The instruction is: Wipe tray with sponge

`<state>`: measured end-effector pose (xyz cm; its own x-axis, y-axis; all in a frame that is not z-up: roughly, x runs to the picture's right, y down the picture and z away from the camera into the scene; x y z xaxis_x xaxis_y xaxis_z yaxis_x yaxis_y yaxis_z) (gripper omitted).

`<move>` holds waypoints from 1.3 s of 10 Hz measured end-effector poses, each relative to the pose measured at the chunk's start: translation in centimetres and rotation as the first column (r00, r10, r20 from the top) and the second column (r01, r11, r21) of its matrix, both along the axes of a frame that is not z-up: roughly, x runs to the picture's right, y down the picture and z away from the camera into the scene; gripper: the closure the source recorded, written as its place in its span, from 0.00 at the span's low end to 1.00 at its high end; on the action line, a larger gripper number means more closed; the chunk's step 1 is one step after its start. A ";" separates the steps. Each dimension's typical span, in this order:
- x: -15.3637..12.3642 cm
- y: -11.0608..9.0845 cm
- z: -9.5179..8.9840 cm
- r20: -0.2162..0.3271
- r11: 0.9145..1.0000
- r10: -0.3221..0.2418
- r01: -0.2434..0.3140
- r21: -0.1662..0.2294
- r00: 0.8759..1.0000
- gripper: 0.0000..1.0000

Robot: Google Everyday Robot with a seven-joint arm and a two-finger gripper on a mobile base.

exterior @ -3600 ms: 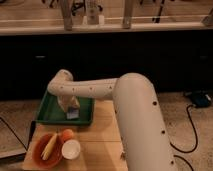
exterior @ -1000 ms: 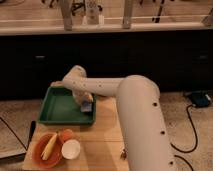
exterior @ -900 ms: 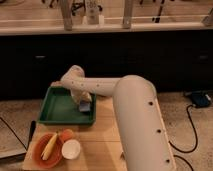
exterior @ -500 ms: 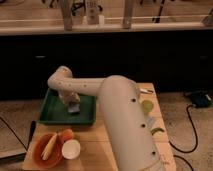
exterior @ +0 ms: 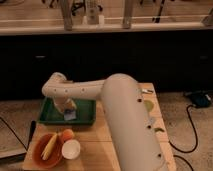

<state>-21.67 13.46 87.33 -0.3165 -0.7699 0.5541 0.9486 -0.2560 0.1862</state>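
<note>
Tool [exterior: 67,107] clenching sponge [exterior: 70,115], pressing it onto tray [exterior: 86,111] floor, middle-front. Over last second sponge sliding from tray's right part leftward, toward near rim. Wiping stroke progressing; left end likely remaining.

Gripper [exterior: 66,105] at sponge [exterior: 70,114] in tray [exterior: 84,111], bowl [exterior: 46,150] and cup [exterior: 71,148] in front
</note>
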 end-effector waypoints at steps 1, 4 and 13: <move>1.6 -0.2 -0.2 -0.018 1.000 0.012 -0.011 0.007 1.000 0.96; 6.3 -2.6 1.0 -0.072 0.997 0.060 -0.057 0.043 0.996 0.96; 0.7 -6.4 4.1 0.035 0.999 0.004 -0.005 0.045 0.999 0.96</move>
